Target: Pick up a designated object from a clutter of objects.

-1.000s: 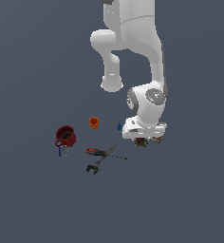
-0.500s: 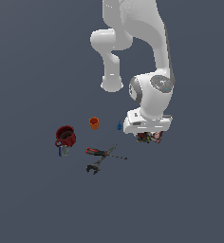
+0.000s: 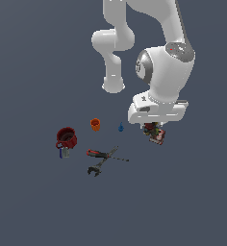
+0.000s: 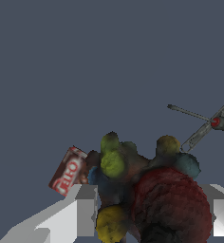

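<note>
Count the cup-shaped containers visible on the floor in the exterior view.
2. The dark red mug sits farthest toward the exterior view's left; the orange cup stands apart to its right, nearer the arm. The gripper may hide anything under it.

Look at the exterior view: the mug [image 3: 66, 138] sits at centre left of the frame, the cup [image 3: 95, 124] up and to its right, and the tiny drop-shaped piece [image 3: 120, 127] further right. Below those you find the crossed tools [image 3: 106, 155], with the wrench's open jaw at their lower left. Right of centre, the gripper [image 3: 154, 128] has the lumpy item [image 3: 152, 129] between its fingers [image 4: 85, 213], and the box [image 3: 158, 137] lies just below and right of it.
</note>
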Controlling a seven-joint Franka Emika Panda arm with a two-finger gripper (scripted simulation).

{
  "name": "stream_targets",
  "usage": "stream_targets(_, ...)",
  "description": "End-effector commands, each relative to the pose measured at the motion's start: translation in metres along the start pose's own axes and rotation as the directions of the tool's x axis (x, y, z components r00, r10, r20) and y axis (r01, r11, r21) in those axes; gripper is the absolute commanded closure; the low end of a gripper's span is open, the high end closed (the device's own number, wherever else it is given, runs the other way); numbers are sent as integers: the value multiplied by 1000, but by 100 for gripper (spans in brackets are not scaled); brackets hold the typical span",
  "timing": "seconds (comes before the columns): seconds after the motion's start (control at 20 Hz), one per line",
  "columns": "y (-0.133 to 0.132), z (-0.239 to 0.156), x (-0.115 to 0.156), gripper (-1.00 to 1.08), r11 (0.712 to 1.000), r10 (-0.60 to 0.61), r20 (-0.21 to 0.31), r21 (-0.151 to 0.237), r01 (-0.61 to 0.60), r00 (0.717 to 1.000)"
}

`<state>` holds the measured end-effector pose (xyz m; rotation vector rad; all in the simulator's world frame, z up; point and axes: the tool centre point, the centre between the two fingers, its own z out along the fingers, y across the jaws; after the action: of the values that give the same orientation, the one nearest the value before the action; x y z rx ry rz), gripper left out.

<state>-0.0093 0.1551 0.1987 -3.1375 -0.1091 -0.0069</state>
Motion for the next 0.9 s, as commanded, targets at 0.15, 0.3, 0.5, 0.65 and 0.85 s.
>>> stream_targets(0.15,-1,-57,8,108,1000,0,1,0,0,1000)
stream_targets(0.3,-2,-87,12,108,1000,0,1,0,0,1000)
stream_targets(0.5,-3,-126,19,108,1000,0,2,0,0,1000)
stream_targets(0.65,-3,-153,24,108,1000,1,3,0,-1,1000)
stream_targets(0.85,-4,-181,29,108,1000,2,3,-1,-2,1000)
